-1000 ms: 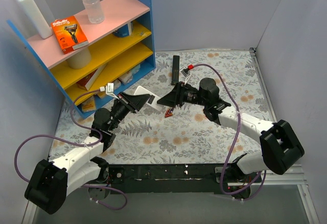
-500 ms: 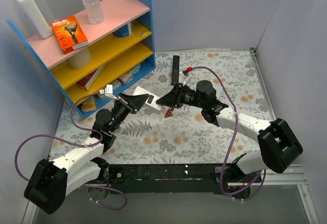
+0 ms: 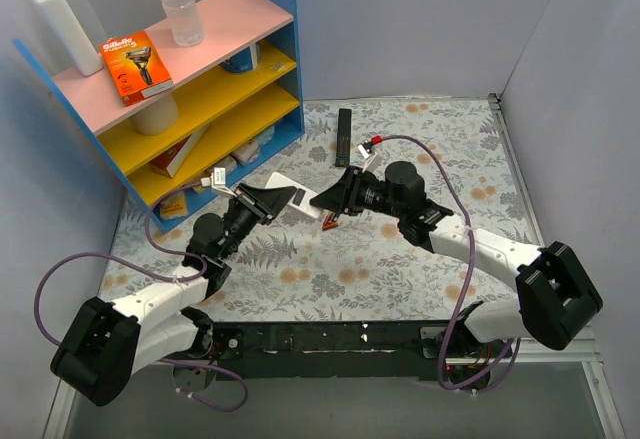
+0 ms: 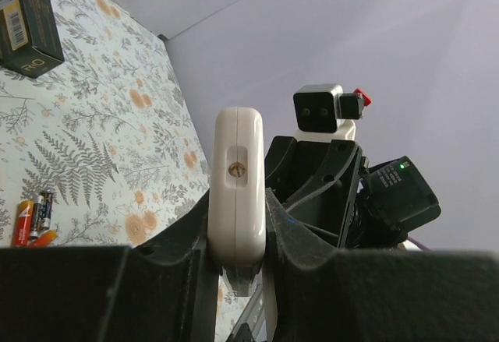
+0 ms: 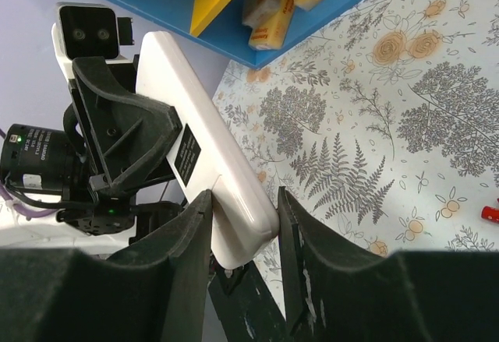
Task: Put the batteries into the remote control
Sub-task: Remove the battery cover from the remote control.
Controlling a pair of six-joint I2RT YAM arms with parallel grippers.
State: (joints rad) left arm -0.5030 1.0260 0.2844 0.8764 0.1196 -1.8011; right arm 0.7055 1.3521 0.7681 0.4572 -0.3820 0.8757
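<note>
The remote control [image 3: 285, 185] is held off the table between both grippers, white back up, with a black label on it. My left gripper [image 3: 270, 199] is shut on its one end; in the left wrist view the remote [image 4: 236, 163] stands edge-on between the fingers of the left gripper [image 4: 236, 217]. My right gripper [image 3: 322, 197] has its jaws closed on the other end, with the remote [image 5: 214, 163] between the fingers of the right gripper [image 5: 244, 202]. The batteries [image 3: 330, 222] lie together on the floral table just under the right gripper; they also show in the left wrist view [image 4: 33, 217].
A long slim black box [image 3: 344, 137] lies on the table behind the grippers. A blue shelf unit [image 3: 280, 69] with pink and yellow shelves and boxes stands at the back left. Grey walls close the table at the back and right.
The right gripper has shifted slightly along the remote's end and both arms have adjusted a little. The remote stays in the left gripper and the batteries have not moved.
</note>
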